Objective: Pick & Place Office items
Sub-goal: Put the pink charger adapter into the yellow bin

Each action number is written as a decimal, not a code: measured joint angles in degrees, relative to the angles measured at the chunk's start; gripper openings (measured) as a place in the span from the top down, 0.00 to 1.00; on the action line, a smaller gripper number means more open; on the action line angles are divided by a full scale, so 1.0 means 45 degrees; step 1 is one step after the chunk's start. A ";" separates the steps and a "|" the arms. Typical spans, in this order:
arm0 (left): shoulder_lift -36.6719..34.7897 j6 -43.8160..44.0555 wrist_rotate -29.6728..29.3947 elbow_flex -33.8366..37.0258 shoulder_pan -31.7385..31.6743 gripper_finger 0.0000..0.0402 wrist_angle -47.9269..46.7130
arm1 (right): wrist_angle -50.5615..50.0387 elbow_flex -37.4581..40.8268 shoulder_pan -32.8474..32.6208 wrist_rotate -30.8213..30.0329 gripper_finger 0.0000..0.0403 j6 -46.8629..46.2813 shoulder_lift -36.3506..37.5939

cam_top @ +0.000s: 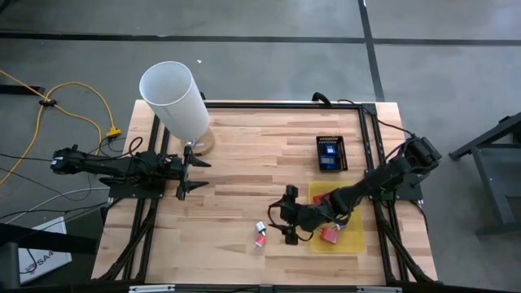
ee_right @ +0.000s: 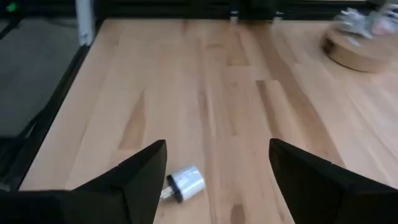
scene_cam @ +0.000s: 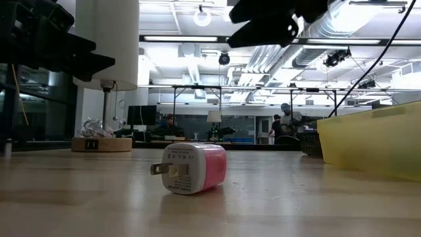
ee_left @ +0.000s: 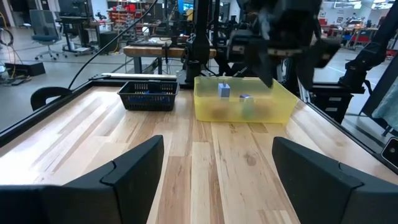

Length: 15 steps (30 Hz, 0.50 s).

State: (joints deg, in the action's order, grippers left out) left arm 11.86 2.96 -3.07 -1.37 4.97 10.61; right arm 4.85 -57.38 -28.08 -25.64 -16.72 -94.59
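- Two dark robot arms reach over a pale wooden table with a black metal frame, seen from above.
- At the far left, a yellow cable and black cables lie on the grey floor beside the table.
- On the table's left side, the left gripper hangs with its two dark fingers spread wide and nothing between them.
- Just beyond that gripper stands a tall white cylinder on a thin post with a round wooden base.
- Near the table's front edge, towards the middle, lies a small pink and white plug-in charger block on its side, its two metal prongs pointing sideways in the low view. It rests on bare wood and the prongs of a second, silver and black charger reach it.
- Just right of the charger, the right gripper hovers above the table, its fingers parted and empty; the silver and black charger shows close to one fingertip in the right wrist view.
- Behind that gripper, a yellow translucent rectangular tray sits at the front right, partly hidden by the right arm. It holds a red piece, and the left wrist view shows small blue blocks inside.
- Farther back on the right sits a small black mesh basket with blue items inside.
- Beyond the table, the low view shows people in a workshop room.
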 joint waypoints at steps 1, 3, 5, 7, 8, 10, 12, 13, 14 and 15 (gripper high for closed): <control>0.0000 0.0001 0.0000 0.0000 0.0000 0.27 0.0000 | 0.0178 -0.0002 0.0000 0.0228 0.33 0.0348 -0.0149; -0.0005 0.0002 -0.0002 0.0000 0.0000 0.27 0.0003 | 0.0830 0.0003 0.0000 0.0762 0.33 0.1059 -0.0532; -0.0002 0.0001 -0.0002 0.0004 -0.0002 0.27 0.0000 | 0.1453 0.0003 0.0000 0.1268 0.33 0.1688 -0.0894; -0.0003 0.0002 -0.0002 0.0002 -0.0003 0.27 0.0003 | 0.2158 0.0003 0.0016 0.1625 0.33 0.2164 -0.1231; -0.0002 0.0000 -0.0003 0.0005 -0.0003 0.27 0.0000 | 0.2501 -0.0002 0.0042 0.1732 0.33 0.2339 -0.1404; 0.0000 0.0005 -0.0005 0.0000 0.0000 0.27 0.0005 | 0.2720 -0.0002 0.0075 0.1786 0.33 0.2532 -0.1665; 0.0000 0.0000 -0.0005 0.0000 -0.0004 0.27 0.0000 | 0.2942 0.0001 0.0131 0.1789 0.33 0.2700 -0.1873; -0.0002 0.0000 -0.0005 0.0004 -0.0004 0.27 0.0003 | 0.2995 -0.0002 0.0170 0.1788 0.33 0.2755 -0.1961; -0.0003 0.0001 -0.0003 0.0002 -0.0003 0.27 0.0000 | 0.2915 -0.0002 0.0191 0.1809 0.33 0.2780 -0.2017; -0.0005 0.0000 -0.0002 0.0000 -0.0005 0.27 0.0000 | 0.2878 0.0002 0.0197 0.1914 0.33 0.2870 -0.2095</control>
State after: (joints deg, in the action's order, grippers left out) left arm 11.84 2.96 -3.08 -1.37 4.95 10.61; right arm 17.80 -57.37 -27.19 -17.03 -3.81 -104.02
